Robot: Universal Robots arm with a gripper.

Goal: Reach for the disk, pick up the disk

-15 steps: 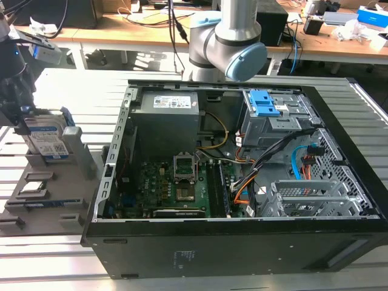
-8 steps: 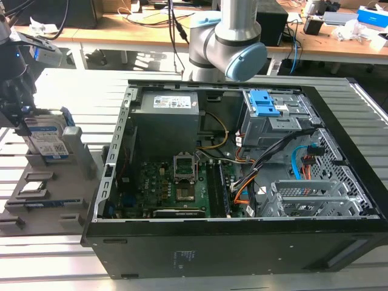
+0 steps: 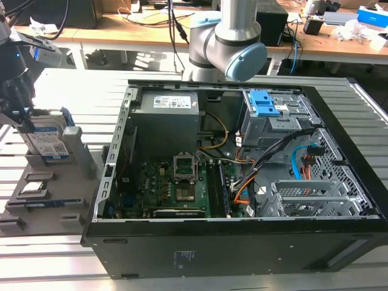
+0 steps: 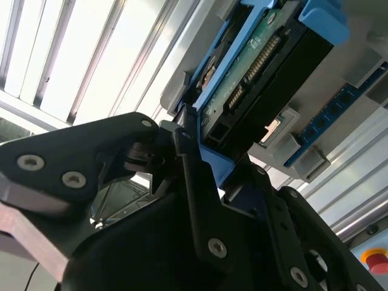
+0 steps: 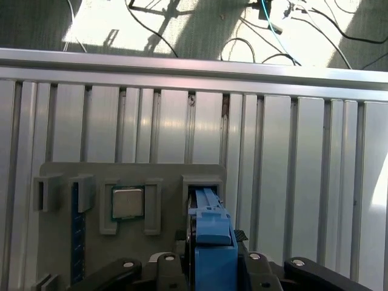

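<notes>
The end effector (image 4: pixel 209 156) is clamped on the disk (image 4: pixel 260 66), its black fingers (image 4: pixel 188 163) pressed against the blue side rail at one end of the drive. The disk stands on edge in a slot of a grey holder (image 3: pixel 70 176) at the exterior view's left, on the slatted metal table (image 5: pixel 303 182). The same holder carries a processor chip (image 5: pixel 127 202) in a square pocket just beside the disk's slot, and a thin memory stick (image 5: pixel 75 236) past that. An open black computer case (image 3: pixel 242 242) lies just beside the holder, a blue bracket (image 3: pixel 262 103) in its drive bay. The second wrist view shows the disk's green circuit board and connector. The exterior view shows its white-and-blue label. The first wrist view shows cables (image 5: pixel 273 30) on the floor past the table's edge.
</notes>
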